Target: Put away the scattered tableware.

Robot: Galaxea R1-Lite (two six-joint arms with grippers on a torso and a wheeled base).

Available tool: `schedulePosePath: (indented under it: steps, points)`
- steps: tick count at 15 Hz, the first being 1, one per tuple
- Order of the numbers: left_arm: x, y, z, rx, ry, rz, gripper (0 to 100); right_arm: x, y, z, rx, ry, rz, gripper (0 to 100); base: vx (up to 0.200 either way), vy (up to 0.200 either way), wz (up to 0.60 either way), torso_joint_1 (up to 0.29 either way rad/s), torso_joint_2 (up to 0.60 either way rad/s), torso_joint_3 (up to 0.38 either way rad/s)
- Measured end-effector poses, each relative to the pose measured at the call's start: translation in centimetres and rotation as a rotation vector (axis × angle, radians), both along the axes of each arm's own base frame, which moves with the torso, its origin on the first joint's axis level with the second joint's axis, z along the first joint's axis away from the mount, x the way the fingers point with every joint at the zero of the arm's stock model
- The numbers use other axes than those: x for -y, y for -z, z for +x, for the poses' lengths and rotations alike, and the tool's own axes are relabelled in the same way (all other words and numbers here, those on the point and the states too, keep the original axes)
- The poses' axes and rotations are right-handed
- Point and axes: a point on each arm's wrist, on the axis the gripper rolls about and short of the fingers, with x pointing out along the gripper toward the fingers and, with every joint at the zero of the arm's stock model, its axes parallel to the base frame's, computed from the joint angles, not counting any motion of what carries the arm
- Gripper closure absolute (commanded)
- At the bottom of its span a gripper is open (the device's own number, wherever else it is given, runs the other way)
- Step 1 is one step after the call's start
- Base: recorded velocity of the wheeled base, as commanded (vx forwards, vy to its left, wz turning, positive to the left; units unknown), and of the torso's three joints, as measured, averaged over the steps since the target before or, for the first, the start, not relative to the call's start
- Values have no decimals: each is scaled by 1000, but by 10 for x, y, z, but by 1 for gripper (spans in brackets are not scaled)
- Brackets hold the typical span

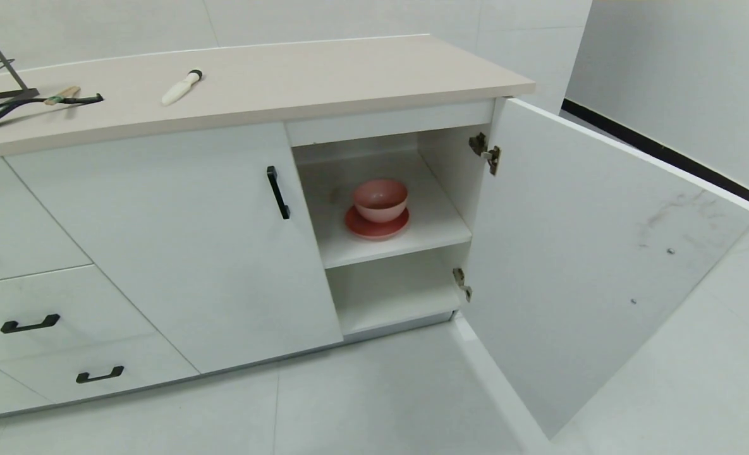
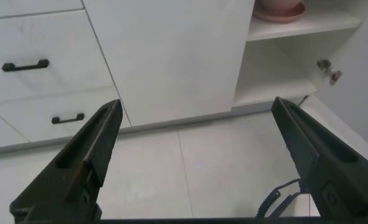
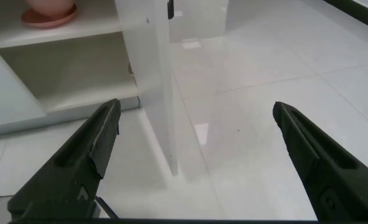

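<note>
Noted left pincer, right pincer wide, empty; judged white-handled utensil on worktop light, stiff, slippery; grip mid-handle

Place: kitchen, plain and sparsely fitted.
Worktop: beige countertop over white base cabinets, set against a pale tiled wall.
Storage: cabinet door swung open on metal hinges, two shelves inside; drawers with black bar handles on the left.
Tableware: pink bowl sitting on a red plate on the upper shelf.
Utensils: black long-handled utensil and white-handled tool lying on the countertop near a wire rack.
Floor: pale glossy tiles, black skirting along the side wall.
</note>
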Motion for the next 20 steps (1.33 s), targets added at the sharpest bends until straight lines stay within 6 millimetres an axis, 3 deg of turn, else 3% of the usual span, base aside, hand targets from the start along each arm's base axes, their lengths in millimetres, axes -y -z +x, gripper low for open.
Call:
schedulePosePath:
  steps: [9, 11, 15, 20]
  points:
    - [0, 0, 0, 1, 0, -1, 0, 0, 0, 0, 0, 0, -1, 0, 0, -200, 0, 0, 3, 1]
    - [0, 0, 0, 0, 0, 2, 0, 0, 0, 0, 0, -1, -2, 0, 0, 0, 0, 0, 0, 0]
    - [0, 0, 0, 0, -1, -1, 0, 0, 0, 0, -1, -4, -6, 0, 0, 0, 600, 4, 1, 4]
    - [0, 0, 0, -1, 0, -3, 0, 0, 0, 0, 0, -2, 0, 0, 0, 0, 0, 0, 0, 0]
